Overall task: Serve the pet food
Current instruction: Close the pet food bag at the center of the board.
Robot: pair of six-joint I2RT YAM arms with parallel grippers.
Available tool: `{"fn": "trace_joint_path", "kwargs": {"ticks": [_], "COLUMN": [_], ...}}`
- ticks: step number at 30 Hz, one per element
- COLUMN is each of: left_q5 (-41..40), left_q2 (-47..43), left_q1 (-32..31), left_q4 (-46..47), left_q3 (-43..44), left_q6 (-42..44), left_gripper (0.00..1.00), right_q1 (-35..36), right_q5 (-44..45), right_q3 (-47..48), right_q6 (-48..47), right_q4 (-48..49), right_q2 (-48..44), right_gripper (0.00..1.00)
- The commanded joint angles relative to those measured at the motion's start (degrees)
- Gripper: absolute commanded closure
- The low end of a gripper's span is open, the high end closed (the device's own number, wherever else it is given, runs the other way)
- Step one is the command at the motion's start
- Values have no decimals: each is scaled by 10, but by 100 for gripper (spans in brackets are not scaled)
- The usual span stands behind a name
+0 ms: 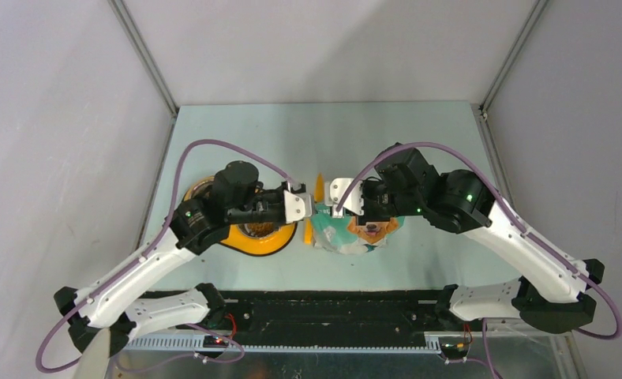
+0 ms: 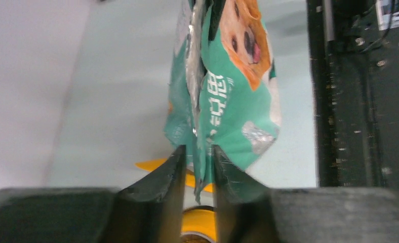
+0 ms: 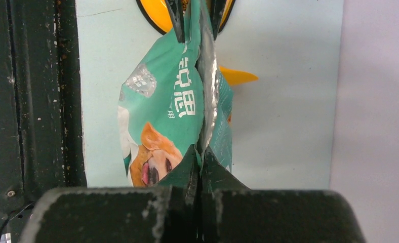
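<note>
While the right gripper is pressed shut on the top seam of the bag, the left gripper is seen slightly spread around that seam's other end. Brown pet food appears to lie in the yellow bowl beside the bag, so some serving seems done. Whether more is left cannot be told.

green-and-white dog-picture bag was thin plastic film, glossy outside w/ creases catching light; its inside lining was silver foil, shiny & wrinkled. orange plastic scoop looked smooth, semi-gloss. round yellow plastic bowl was glossy. small brown kibble pellets looked matt, dry. pale green table top was matt, smooth. left gripper fingers: black matt plastic, edges scuffed & rough. black metal rail was scratched, dusty, w/ screw heads. white arm shells were smooth plastic; purple cables looked rubbery.
</note>
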Motion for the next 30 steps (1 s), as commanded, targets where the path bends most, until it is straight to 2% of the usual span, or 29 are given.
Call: {"fn": "trace_joint_path", "kwargs": {"ticks": [1, 3, 5, 7, 10, 11, 12, 14, 16, 20, 22, 23, 24, 25, 26, 28, 30], "left_q5": [-3, -2, -3, 10, 19, 20, 21, 25, 35, 54, 42, 33, 32, 37, 42, 41, 35], "left_q2": [-23, -22, -17, -10, 7, 14, 17, 23, 21, 9, 3, 3, 3, 5, 7, 9, 13], "left_q1": [-14, -25, -34, -41, -44, -45, -45, -44, -45, -45, -44, -45, -44, -45, -46, -51, -56], "left_q4": [53, 58, 70, 79, 90, 89, 84, 70, 56, 22, 40, 42, 41, 41, 46, 60, 82], "left_q3": [36, 37, 38, 38, 38, 41, 45, 55, 61, 69, 68, 68, 69, 72, 72, 68, 60], "left_q6": [0, 7, 6, 0, 0, 1, 4, 9, 15, 26, 3, -1, -2, -7, -9, -16, -23], "left_gripper": [52, 37, 31, 28, 29, 41, 72, 97, 100, 100, 100, 94, 63, 48, 26, 10, 7], "right_q1": [-6, -6, -5, -5, -4, -4, -4, -5, -4, -5, -5, -4, -4, -4, -4, -3, -3], "right_q5": [-9, -10, -15, -21, -25, -24, -23, -21, -21, -16, -19, -21, -23, -24, -26, -30, -37], "right_q3": [12, 4, 2, 0, -2, -2, -2, -2, -3, -9, -11, -12, -13, -16, -18, -25, -33], "right_q6": [3, 4, 3, 2, 1, 2, 2, 1, 2, 6, 7, 8, 10, 11, 12, 10, 3], "right_q4": [22, 35, 40, 41, 45, 48, 49, 51, 51, 56, 61, 64, 67, 74, 79, 85, 85], "right_q2": [-43, -46, -48, -51, -53, -53, -54, -56, -58, -65, -70, -73, -75, -78, -79, -84, -89], "right_gripper": [100, 100, 100, 100, 100, 100, 100, 100, 100, 100, 100, 100, 100, 100, 100, 100, 100]}}
